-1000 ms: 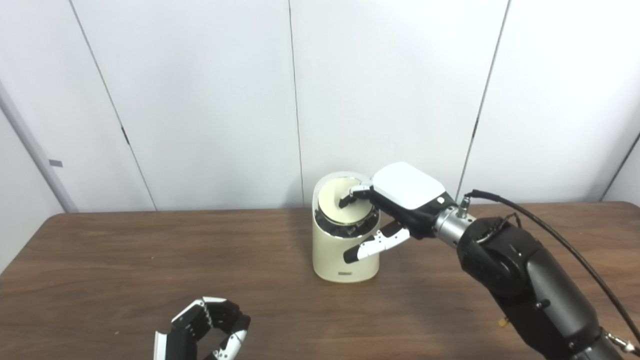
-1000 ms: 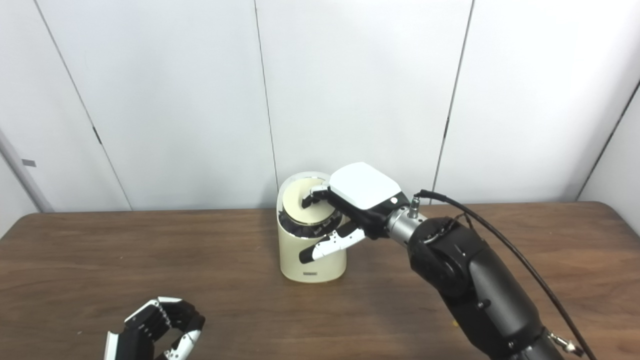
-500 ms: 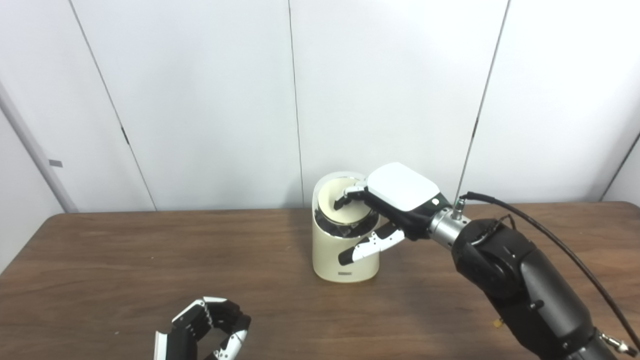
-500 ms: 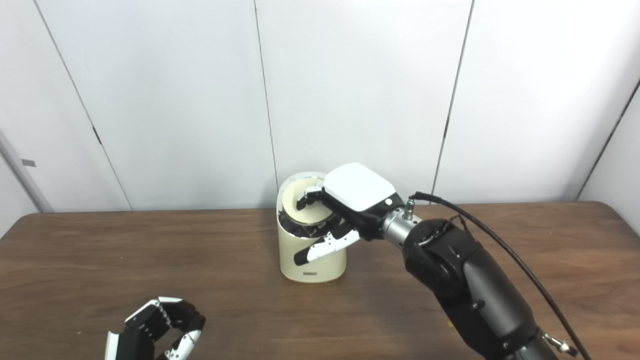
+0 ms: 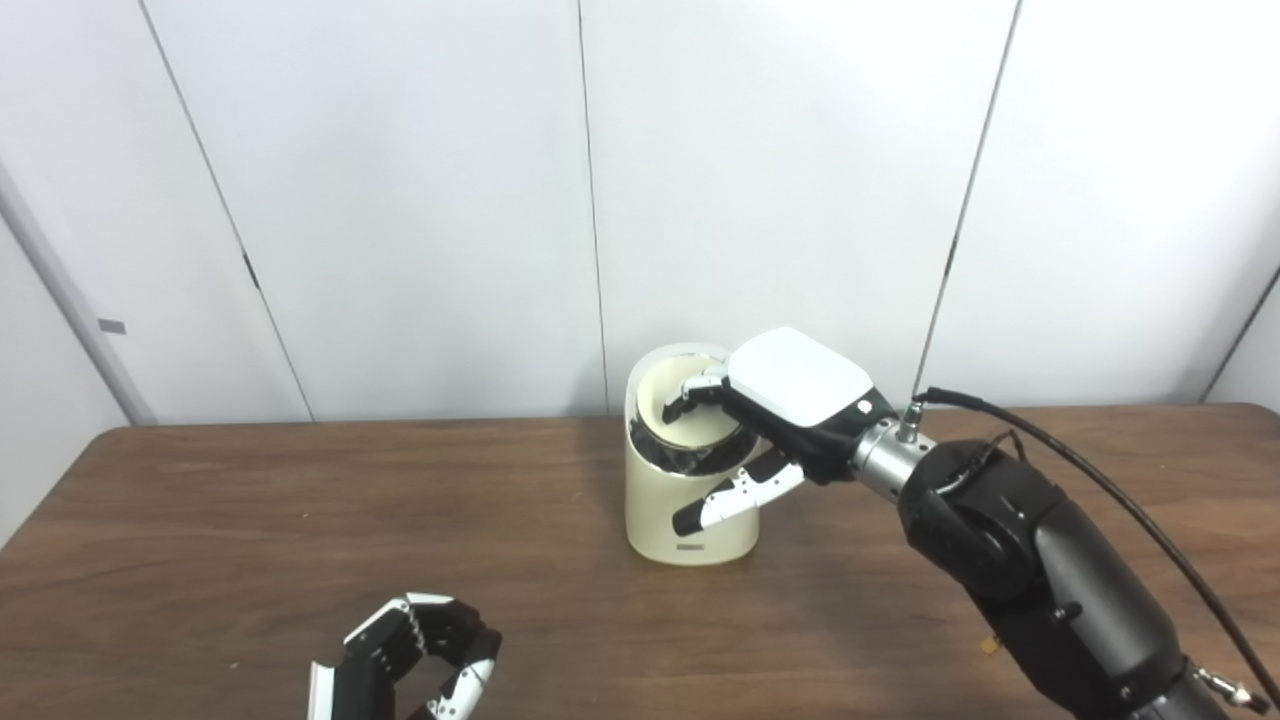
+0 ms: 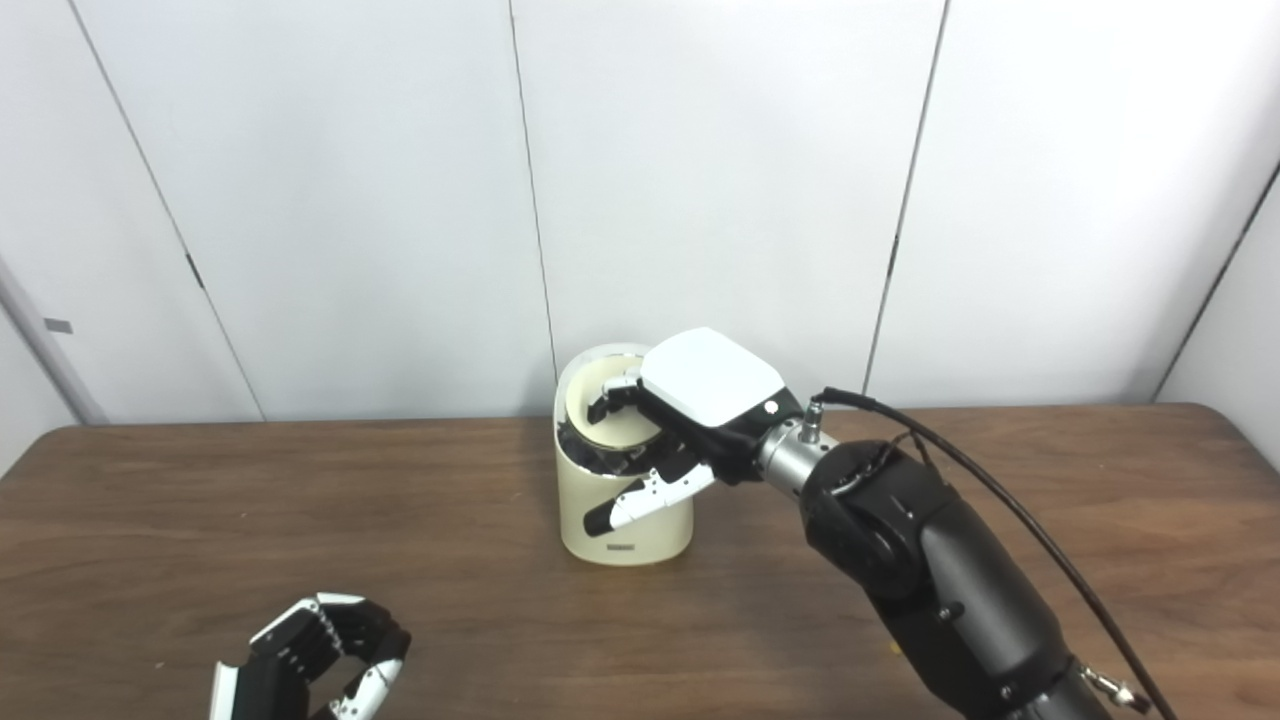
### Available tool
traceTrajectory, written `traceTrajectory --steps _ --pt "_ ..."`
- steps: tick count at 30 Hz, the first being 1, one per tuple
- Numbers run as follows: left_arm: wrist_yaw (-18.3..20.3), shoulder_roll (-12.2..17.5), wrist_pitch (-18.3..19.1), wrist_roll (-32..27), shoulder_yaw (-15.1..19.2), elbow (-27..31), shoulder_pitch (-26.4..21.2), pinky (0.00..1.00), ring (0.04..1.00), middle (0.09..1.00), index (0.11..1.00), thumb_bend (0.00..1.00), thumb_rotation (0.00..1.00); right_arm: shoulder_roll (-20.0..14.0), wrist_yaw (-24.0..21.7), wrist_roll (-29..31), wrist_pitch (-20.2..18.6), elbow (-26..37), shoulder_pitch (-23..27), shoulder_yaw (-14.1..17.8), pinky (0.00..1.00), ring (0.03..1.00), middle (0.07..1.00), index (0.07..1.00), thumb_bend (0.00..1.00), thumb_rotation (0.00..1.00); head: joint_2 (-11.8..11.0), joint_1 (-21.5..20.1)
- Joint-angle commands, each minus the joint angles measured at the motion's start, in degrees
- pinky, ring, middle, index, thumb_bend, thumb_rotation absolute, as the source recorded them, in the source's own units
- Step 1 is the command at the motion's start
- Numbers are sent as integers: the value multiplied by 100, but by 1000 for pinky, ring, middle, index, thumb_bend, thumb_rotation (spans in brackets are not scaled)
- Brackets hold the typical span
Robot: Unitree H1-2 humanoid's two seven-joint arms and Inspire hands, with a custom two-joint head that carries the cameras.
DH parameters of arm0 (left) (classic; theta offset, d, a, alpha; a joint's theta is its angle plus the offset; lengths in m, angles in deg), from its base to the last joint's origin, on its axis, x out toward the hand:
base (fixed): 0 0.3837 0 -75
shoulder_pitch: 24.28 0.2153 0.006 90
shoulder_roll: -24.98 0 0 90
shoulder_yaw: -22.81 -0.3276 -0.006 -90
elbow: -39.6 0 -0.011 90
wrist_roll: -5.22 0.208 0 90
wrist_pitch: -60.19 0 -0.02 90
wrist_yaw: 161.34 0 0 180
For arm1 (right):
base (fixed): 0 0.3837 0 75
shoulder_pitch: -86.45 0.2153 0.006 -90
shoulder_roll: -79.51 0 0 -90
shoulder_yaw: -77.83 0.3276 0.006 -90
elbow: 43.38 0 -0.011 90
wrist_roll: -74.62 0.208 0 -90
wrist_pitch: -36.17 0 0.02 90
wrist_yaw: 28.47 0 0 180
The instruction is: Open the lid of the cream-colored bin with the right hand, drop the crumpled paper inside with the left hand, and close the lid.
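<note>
Right robot hand (image 5: 775, 420) fingers on bin lid (image 5: 690, 425); thumb apart.

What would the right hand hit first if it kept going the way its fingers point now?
The right hand points left and slightly down over the cream bin. Its fingers look already on the tilted lid, so the lid comes first; actual contact is hard to confirm.

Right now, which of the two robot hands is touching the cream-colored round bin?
The right hand: its fingers rest on the lid of the cream-colored round bin. The left hand waits low at the table's near edge, far from it.
</note>
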Motion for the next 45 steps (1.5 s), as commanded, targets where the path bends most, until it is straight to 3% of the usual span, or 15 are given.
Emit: traceTrajectory --steps 1,28,45 --pt "-48 10 -151 14 -12 -3 -95 383 455 489 484 478 55 -46 38 49 60 113 226 56 624 721 730 705 872 899 2 5" --pt "1 109 -104 -136 16 71 -66 385 454 491 484 477 54 -191 -175 -129 -146 310 124 181 660 721 737 720 897 940 62 -126" --pt "-18 137 -163 -109 9 69 -50 379 451 488 484 477 54 -169 -196 -123 -145 362 41 241 651 718 735 718 896 915 117 -105"
